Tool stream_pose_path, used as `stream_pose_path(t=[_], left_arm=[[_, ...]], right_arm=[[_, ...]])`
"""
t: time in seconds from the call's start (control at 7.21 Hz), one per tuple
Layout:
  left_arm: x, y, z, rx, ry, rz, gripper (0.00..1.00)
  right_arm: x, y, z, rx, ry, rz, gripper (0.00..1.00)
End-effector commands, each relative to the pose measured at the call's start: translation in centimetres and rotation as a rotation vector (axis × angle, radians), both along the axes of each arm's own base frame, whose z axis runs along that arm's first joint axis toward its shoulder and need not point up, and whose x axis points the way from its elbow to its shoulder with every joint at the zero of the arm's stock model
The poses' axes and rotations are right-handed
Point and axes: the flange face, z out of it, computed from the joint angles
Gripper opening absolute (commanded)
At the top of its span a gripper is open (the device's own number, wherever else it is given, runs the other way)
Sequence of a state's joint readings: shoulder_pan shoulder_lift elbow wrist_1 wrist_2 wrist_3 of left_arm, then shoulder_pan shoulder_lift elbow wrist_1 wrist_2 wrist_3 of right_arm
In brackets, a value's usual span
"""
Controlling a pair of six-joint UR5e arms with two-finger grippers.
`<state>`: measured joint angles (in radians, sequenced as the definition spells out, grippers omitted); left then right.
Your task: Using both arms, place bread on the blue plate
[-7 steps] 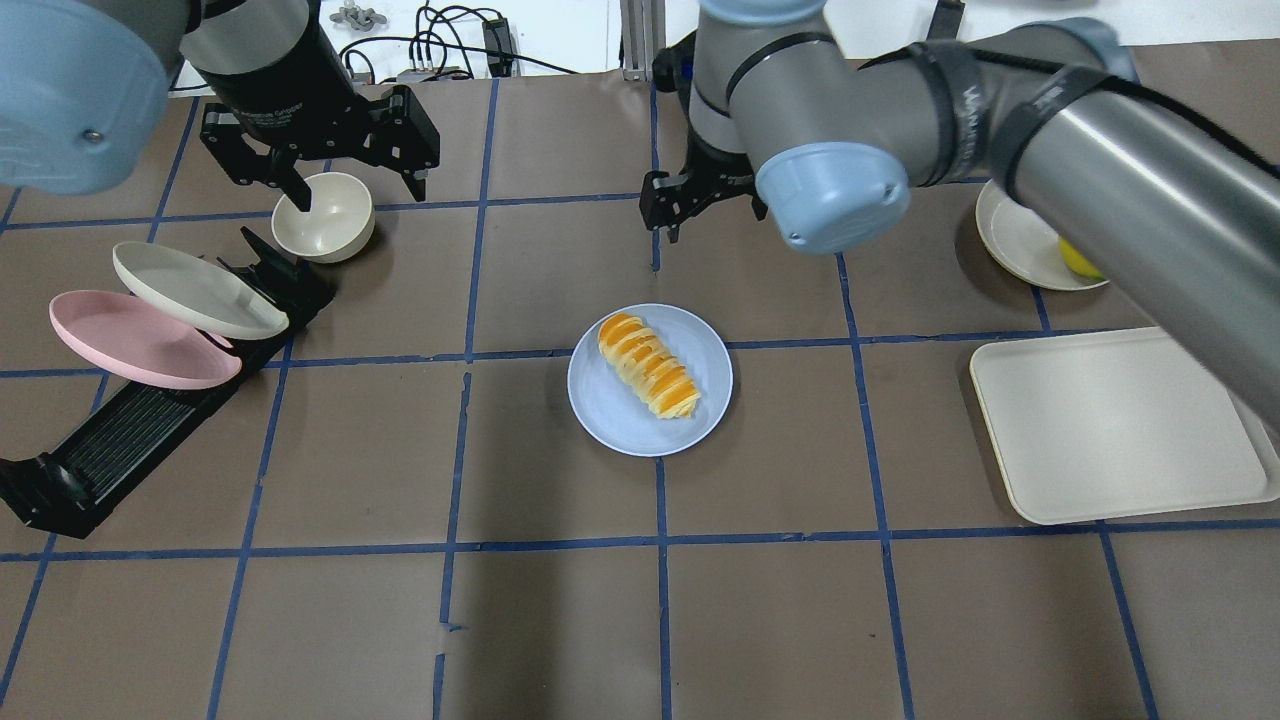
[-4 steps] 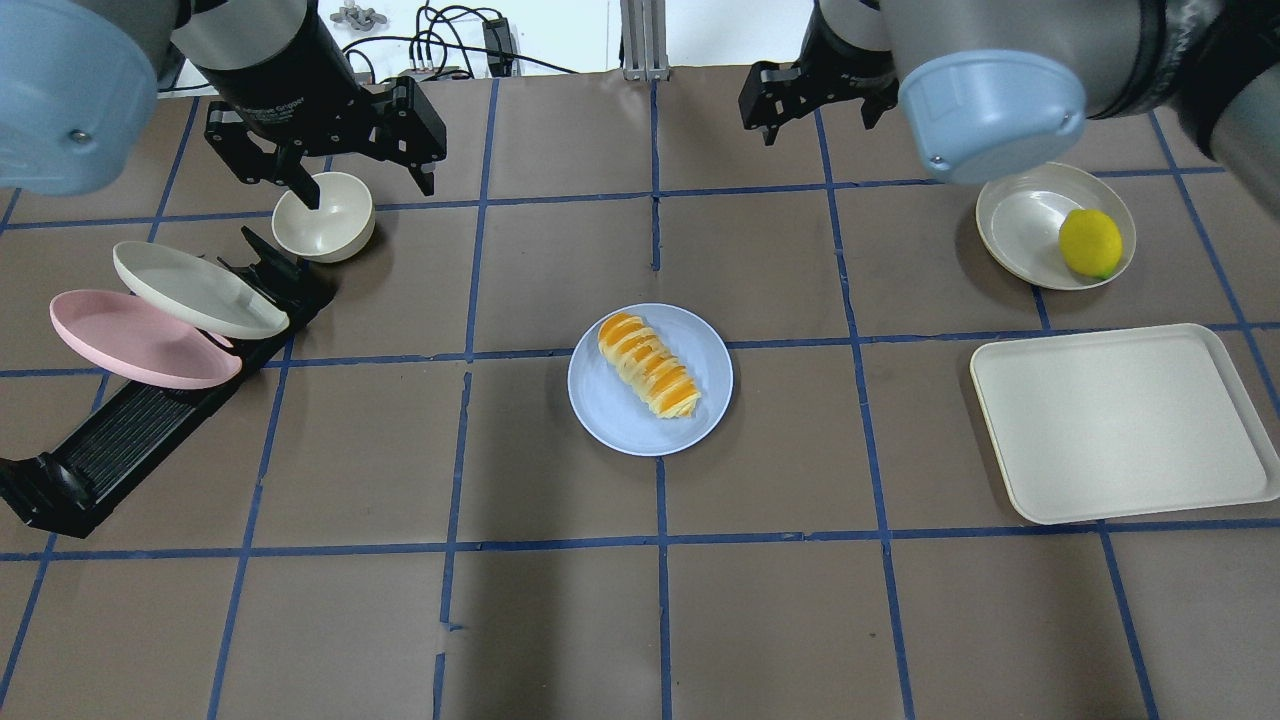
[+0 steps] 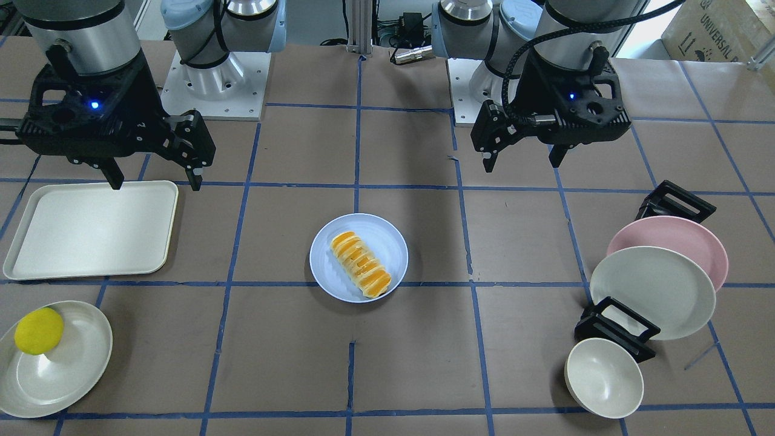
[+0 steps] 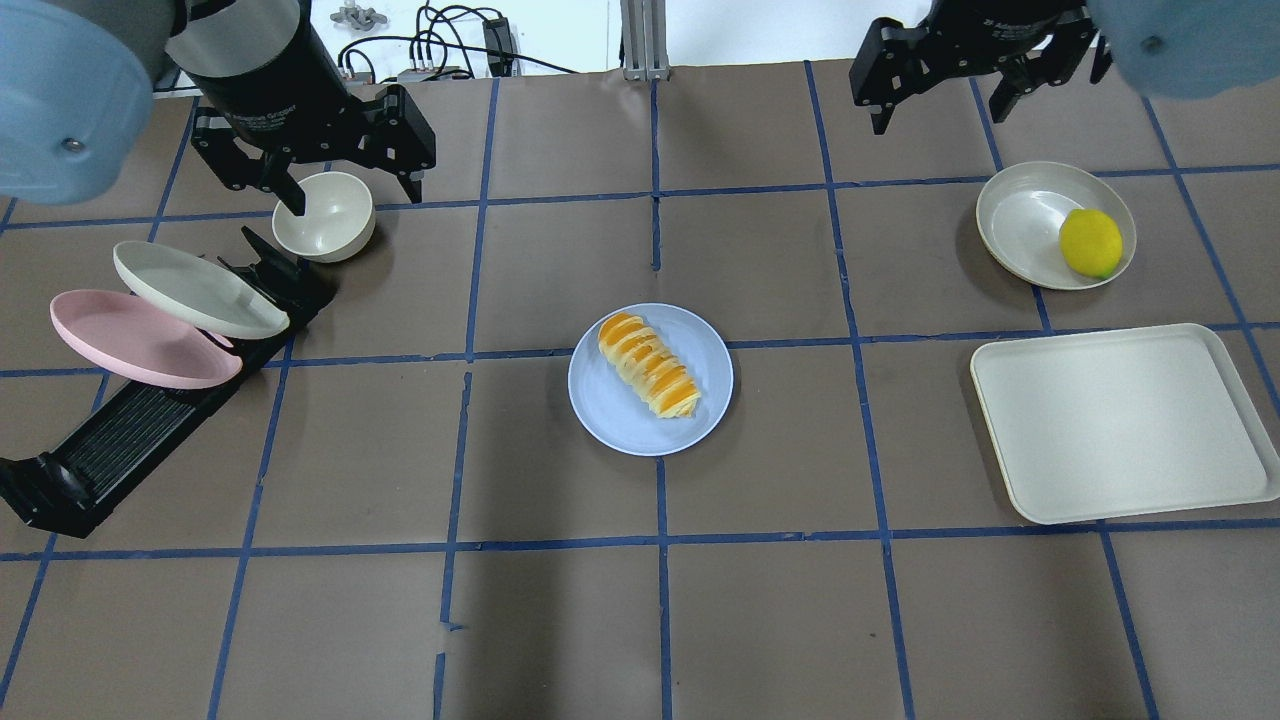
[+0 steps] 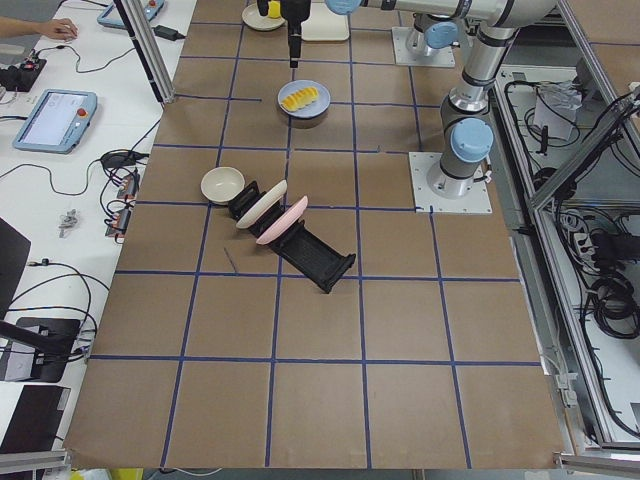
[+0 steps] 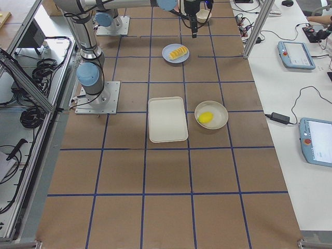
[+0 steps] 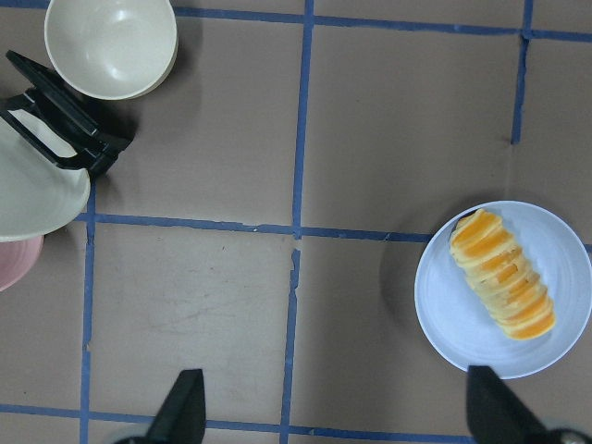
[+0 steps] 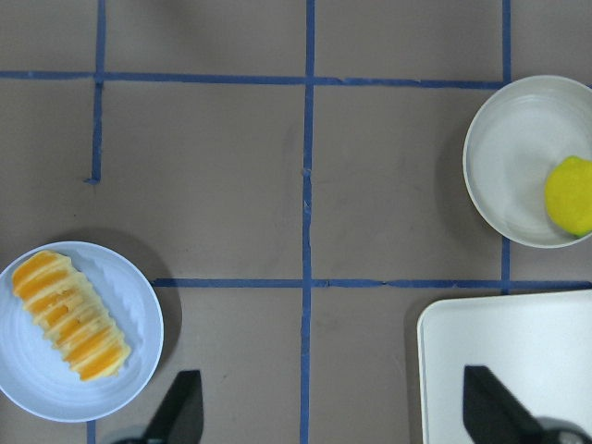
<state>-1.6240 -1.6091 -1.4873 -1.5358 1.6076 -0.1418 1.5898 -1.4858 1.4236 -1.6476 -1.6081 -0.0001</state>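
The bread (image 4: 648, 365), a ridged orange and cream striped loaf, lies diagonally on the blue plate (image 4: 607, 420) at the table's middle. It also shows in the front view (image 3: 360, 263) on the plate (image 3: 393, 248), and in both wrist views (image 7: 502, 275) (image 8: 69, 314). My left gripper (image 4: 357, 200) is open and empty, high over the bare table between the cream bowl and the blue plate. My right gripper (image 4: 940, 118) is open and empty, high at the back right, far from the plate. In the front view the left gripper (image 3: 522, 165) and right gripper (image 3: 155, 184) both hang open.
A cream bowl (image 4: 325, 215) sits beside a black rack (image 4: 110, 450) that holds a cream plate (image 4: 195, 290) and a pink plate (image 4: 140, 340) at the left. A yellow ball (image 4: 1090, 243) lies on a cream plate (image 4: 1020, 220). A cream tray (image 4: 1120, 420) lies at the right.
My right arm has swung back from over the table's middle to the back right, uncovering the yellow ball's plate. The left gripper barely shifted. The bread stayed on the plate.
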Motion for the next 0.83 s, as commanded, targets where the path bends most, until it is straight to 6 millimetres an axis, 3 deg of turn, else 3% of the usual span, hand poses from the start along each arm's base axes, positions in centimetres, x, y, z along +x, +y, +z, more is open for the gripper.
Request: stream_pose_path(t=[0.0, 0.28, 0.69], left_arm=[[0.0, 0.1, -0.2, 0.01, -0.002, -0.001, 1.0], [0.1, -0.1, -0.4, 0.014, -0.003, -0.003, 1.0], [0.1, -0.3, -0.6, 0.016, -0.003, -0.01, 1.0]], right_arm=[[-0.8, 2.1, 0.1, 0.073, -0.034, -0.014, 1.0], [-0.9, 4.6, -0.2, 0.095, -0.036, -0.017, 1.0], [-1.6, 4.9, 0.0, 0.119, 0.014, -0.026, 1.0]])
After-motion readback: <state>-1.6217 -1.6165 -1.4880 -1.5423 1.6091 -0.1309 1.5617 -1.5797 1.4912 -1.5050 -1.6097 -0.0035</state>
